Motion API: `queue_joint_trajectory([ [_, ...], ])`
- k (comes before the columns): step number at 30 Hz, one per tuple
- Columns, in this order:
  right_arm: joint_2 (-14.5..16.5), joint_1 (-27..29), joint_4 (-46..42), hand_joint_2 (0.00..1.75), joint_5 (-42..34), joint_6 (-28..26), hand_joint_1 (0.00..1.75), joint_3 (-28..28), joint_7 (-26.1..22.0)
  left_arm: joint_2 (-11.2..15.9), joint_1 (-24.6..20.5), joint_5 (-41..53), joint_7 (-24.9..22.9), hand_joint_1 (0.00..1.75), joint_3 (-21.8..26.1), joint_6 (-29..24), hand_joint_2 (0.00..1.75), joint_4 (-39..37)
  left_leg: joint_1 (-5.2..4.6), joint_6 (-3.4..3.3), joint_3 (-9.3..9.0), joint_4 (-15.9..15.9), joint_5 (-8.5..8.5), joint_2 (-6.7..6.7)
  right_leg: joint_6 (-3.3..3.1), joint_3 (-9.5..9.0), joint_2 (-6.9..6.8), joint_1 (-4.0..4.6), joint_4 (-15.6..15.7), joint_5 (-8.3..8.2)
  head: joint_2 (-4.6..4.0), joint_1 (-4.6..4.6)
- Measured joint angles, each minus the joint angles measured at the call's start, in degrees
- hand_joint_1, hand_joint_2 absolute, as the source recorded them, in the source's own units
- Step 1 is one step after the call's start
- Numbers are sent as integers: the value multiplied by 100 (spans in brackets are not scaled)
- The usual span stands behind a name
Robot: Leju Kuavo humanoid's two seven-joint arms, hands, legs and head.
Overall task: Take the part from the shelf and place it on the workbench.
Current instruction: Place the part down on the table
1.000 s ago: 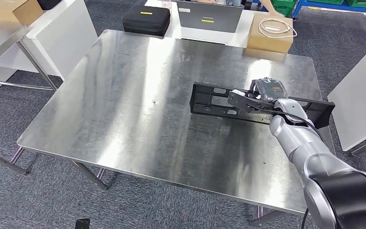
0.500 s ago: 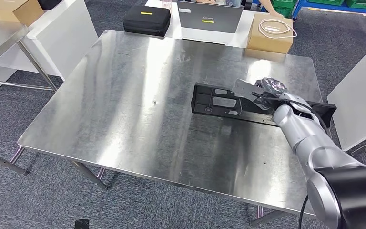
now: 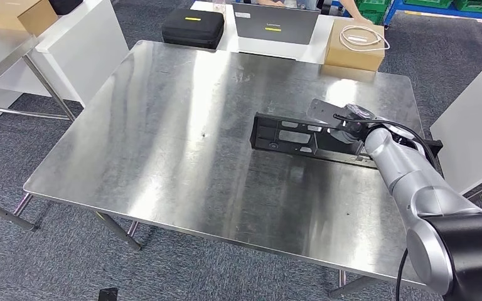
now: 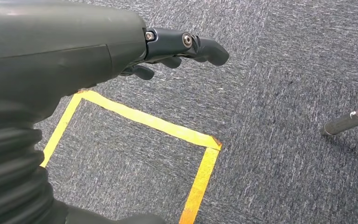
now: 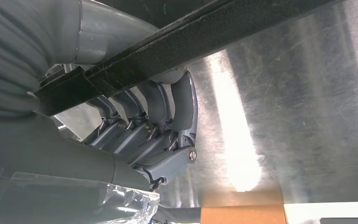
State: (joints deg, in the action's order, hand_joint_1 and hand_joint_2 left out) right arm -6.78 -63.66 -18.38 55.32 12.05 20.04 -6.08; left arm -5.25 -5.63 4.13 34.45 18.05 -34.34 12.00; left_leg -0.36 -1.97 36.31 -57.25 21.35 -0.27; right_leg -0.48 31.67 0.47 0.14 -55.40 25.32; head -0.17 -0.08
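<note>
The part (image 3: 301, 135), a long black frame, is lying on the steel workbench (image 3: 163, 144), towards the 3 o'clock side of the top in the head view, its length running from near the middle out to the right edge. It is being gripped by the right hand (image 3: 342, 122) at about its middle; in the right wrist view the fingers (image 5: 168, 116) are seen curled over the black bar of the part (image 5: 177, 42), with the bench surface (image 5: 298, 107) shining behind them. The silver right arm (image 3: 414, 188) is being reached in from the 5 o'clock corner.

The left hand (image 4: 168, 51) is being held over grey carpet (image 4: 284, 70), nothing in it; its fingers are only partly seen past the cover, and they are stretched out open. Yellow tape (image 4: 168, 128) is marked out on the floor beneath it.

Beyond the bench, at 12 o'clock, a laptop (image 3: 276, 22) and a black case (image 3: 192, 26) are standing on a white table, and a cardboard box (image 3: 354, 47) with a coiled white cable (image 3: 365, 36) on it is sitting at 1 o'clock. A second box (image 3: 19, 12) is placed at 10 o'clock.
</note>
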Motion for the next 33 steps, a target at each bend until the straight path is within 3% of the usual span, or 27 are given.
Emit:
queue_joint_trajectory([
  [15,19,-30,-14,175,58,-4,171,0,96,0,3,-30,21,0,46,14,175,0,1,0,0,0,0,0,0,0,0,2,0,0,0,1],
  [21,48,-41,-42,175,248,-431,171,9,242,0,18,-80,181,0,93,60,175,0,0,-1,4,0,-1,-1,0,3,-2,1,-1,0,0,1],
  [25,58,-48,-60,175,293,-608,0,11,264,0,33,-106,300,0,146,80,175,0,-1,-2,10,-1,-2,-1,0,7,-3,0,-1,0,0,1],
  [29,59,-111,-76,175,273,-701,0,11,252,1,40,-111,307,0,162,204,175,0,-1,-2,12,-1,-1,-1,0,10,-3,0,-1,0,0,0],
  [33,46,-211,-76,175,263,-692,0,11,230,3,48,-99,221,0,188,306,0,-2,0,-2,15,0,-1,-1,0,13,-3,1,-1,0,0,0],
])
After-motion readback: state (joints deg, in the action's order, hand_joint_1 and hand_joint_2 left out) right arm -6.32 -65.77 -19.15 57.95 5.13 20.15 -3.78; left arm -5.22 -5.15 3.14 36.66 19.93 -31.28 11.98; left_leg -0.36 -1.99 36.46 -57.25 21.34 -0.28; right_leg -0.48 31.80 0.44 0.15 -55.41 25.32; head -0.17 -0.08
